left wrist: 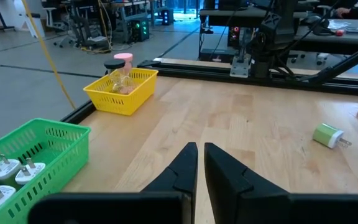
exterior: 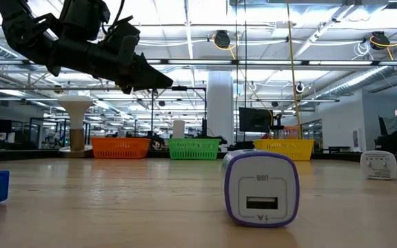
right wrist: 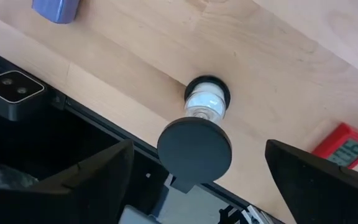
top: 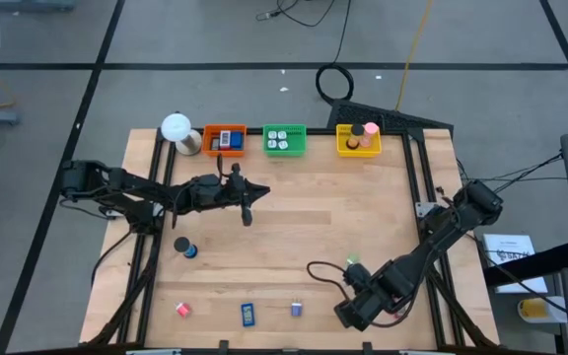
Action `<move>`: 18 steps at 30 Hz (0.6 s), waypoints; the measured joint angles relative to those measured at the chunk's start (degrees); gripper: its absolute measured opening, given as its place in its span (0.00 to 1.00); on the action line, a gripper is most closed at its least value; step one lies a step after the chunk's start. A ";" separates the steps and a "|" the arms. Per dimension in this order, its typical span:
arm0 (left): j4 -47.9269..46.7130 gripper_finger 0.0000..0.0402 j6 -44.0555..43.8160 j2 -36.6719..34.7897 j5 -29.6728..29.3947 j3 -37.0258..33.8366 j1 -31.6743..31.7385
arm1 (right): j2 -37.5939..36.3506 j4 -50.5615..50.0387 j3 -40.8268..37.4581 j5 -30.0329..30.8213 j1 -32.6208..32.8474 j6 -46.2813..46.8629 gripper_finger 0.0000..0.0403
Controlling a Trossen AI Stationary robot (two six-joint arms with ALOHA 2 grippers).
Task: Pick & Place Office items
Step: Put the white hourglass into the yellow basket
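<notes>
Right claw point(right wrist: 194, 163) wide open, empty, lower right of high view; centre over black-capped sand timer, then close.

Matte black jointed arms, looping cables

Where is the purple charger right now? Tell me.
In the high view the purple charger lies near the table edge opposite the green tray, just right of the blue rectangle, and stands close to the low camera.

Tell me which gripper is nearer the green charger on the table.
Right. The right gripper is open just beside the green charger, near the table's front edge; the left gripper hovers shut mid-table, farther off.
</notes>
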 joint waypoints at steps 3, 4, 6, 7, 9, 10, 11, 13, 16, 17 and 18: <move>0.00 0.08 -0.01 0.00 -0.01 0.00 0.00 | 0.98 0.05 0.00 -0.75 0.00 -1.85 0.89; -0.02 0.08 -0.02 0.00 0.00 0.00 -0.02 | 1.40 0.06 0.00 -1.48 -0.03 -2.45 0.89; 0.00 0.08 0.00 0.00 -0.02 0.00 0.00 | 2.07 0.18 0.00 -2.68 -0.11 -3.47 0.89; -0.02 0.08 0.00 0.00 0.00 0.00 0.00 | 2.29 0.20 0.00 -3.15 -0.11 -3.94 0.89; 0.00 0.08 -0.01 0.00 -0.02 0.00 0.00 | 2.73 0.32 0.00 -3.86 -0.11 -4.61 0.89; -0.01 0.08 -0.02 0.00 0.00 0.00 0.00 | 2.94 0.42 0.00 -4.16 -0.11 -4.97 0.89; -0.01 0.08 0.00 0.00 0.00 0.00 0.00 | 3.20 0.61 0.00 -4.22 -0.11 -5.44 0.89; 0.00 0.08 -0.02 0.00 0.00 0.00 0.00 | 3.59 0.64 0.00 -4.23 -0.11 -6.39 0.89; -0.01 0.08 0.00 0.00 -0.01 0.00 0.00 | 4.32 1.18 0.00 -4.35 -0.11 -8.09 0.89; -0.01 0.08 0.00 0.00 0.00 0.00 -0.02 | 4.57 1.21 0.00 -4.35 -0.11 -8.68 0.89; 0.00 0.08 0.00 0.00 0.00 0.00 -0.02 | 4.79 1.15 0.00 -4.39 -0.12 -9.21 0.88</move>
